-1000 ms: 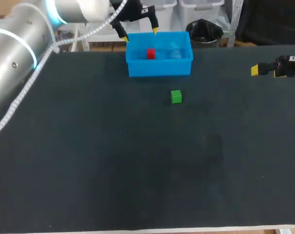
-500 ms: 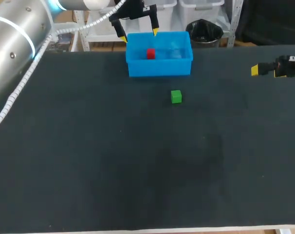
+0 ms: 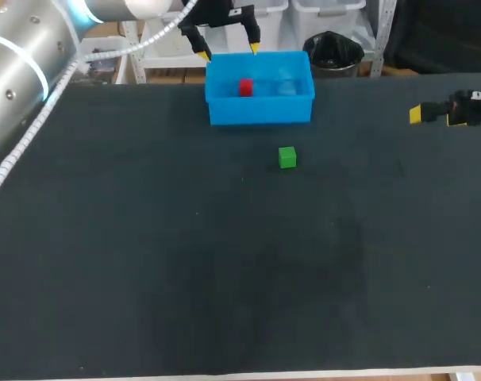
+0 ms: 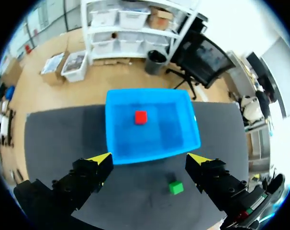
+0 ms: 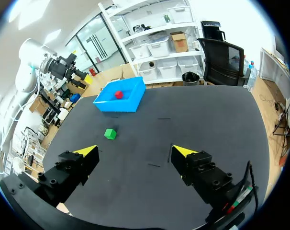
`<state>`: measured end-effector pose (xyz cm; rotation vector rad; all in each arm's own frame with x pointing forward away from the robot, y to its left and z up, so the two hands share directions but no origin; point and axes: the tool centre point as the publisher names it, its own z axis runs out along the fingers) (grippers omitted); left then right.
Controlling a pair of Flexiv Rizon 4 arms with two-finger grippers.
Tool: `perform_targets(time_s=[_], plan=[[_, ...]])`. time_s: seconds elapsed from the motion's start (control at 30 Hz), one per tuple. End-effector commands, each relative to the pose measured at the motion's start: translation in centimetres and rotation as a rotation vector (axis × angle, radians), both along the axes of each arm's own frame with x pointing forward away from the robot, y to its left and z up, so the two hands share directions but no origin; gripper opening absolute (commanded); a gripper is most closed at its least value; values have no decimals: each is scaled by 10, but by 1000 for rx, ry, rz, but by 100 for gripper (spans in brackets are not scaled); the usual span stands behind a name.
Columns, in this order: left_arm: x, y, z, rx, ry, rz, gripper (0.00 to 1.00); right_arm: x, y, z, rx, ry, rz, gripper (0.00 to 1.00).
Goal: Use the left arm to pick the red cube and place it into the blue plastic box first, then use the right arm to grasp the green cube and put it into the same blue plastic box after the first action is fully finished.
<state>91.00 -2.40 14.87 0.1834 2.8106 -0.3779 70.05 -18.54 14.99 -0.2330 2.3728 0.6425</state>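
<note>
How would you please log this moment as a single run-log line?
red cube: in blue box | green cube: on table | left claw: open, empty, above blue box | right claw: open, empty

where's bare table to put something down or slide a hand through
The whole near half of the black table, this side of the small green cube, is bare. Crowded only at the far edge: blue plastic box holding the red cube, left tool above it.
</note>
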Motion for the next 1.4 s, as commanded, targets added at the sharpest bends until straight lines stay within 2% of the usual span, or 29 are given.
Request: perform_targets(time_s=[0.03,0.23,0.4,0.5,0.53,1.3,1.4], plan=[[-32,19,-2,-181,-326,-99,100,0,0,0,-1,0,0,100],[-48,26,9,-252,-463,-213,100,0,0,0,-1,0,0,100],[-62,32,24,-285,-579,-320,100,0,0,0,-1,0,0,100],[-72,36,29,-245,-641,-399,100,0,0,0,-1,0,0,100],[-74,38,27,-212,-647,-410,100,0,0,0,-1,0,0,100],[-74,38,27,-212,-647,-410,100,0,0,0,-1,0,0,100],[-82,44,33,-224,-700,-478,100,0,0,0,-1,0,0,100]])
